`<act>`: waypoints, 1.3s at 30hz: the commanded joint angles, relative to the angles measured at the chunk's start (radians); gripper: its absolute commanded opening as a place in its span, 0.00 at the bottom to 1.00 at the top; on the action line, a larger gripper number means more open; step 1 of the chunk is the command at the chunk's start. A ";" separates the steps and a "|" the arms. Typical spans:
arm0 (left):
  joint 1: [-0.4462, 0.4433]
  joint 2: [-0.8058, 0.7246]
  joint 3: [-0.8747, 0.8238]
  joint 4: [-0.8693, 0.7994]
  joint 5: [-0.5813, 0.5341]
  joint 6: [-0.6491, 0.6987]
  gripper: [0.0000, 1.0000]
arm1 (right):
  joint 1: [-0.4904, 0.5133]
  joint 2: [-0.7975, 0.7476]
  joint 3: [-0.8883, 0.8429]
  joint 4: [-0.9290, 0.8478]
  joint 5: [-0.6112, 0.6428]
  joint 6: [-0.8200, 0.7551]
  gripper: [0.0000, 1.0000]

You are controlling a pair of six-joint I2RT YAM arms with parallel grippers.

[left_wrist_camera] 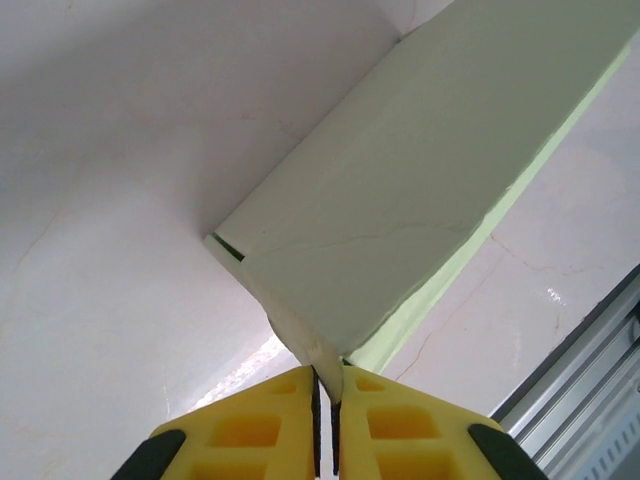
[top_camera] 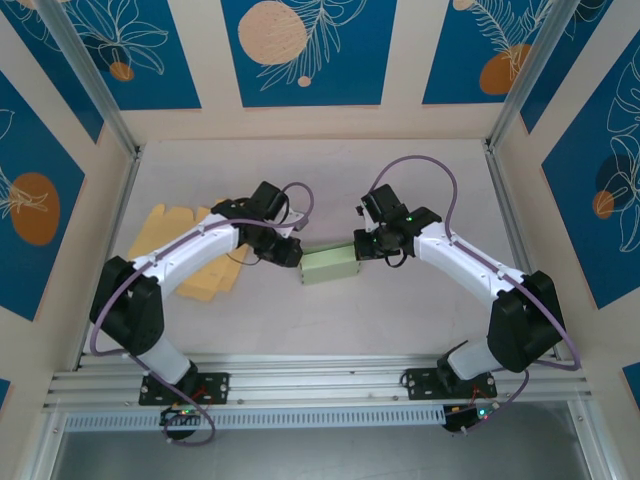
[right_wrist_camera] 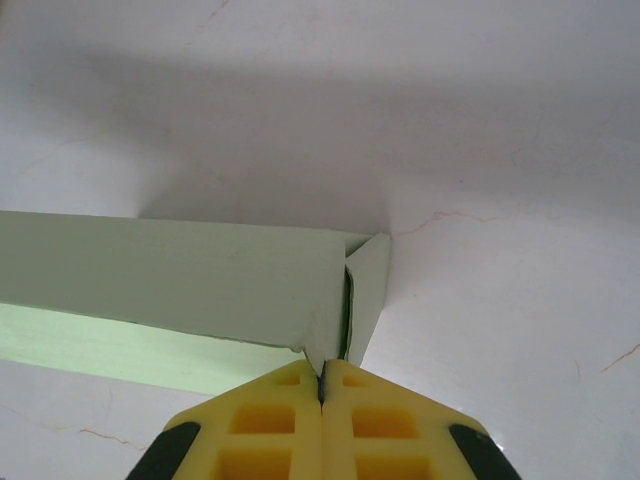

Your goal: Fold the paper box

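A pale green paper box [top_camera: 329, 265] lies in the middle of the table, set up as a long block between the two arms. My left gripper [top_camera: 292, 255] is at its left end. In the left wrist view the yellow fingers [left_wrist_camera: 268, 430] are shut on a corner of the box's end flap [left_wrist_camera: 322, 358], with the box body [left_wrist_camera: 420, 190] stretching away up and right. My right gripper [top_camera: 362, 248] is at the right end. There its yellow fingers [right_wrist_camera: 385, 425] are shut on the lower tip of the end flap [right_wrist_camera: 333, 345], beside a small side flap [right_wrist_camera: 368, 290].
A stack of flat yellow box blanks [top_camera: 190, 250] lies on the table to the left, under the left arm. Aluminium rails [top_camera: 320, 385] run along the near edge, and patterned blue walls enclose the other sides.
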 commanded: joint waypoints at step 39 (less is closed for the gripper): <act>0.116 0.034 0.043 0.089 0.392 -0.082 0.00 | 0.009 0.040 0.019 -0.016 0.008 -0.013 0.06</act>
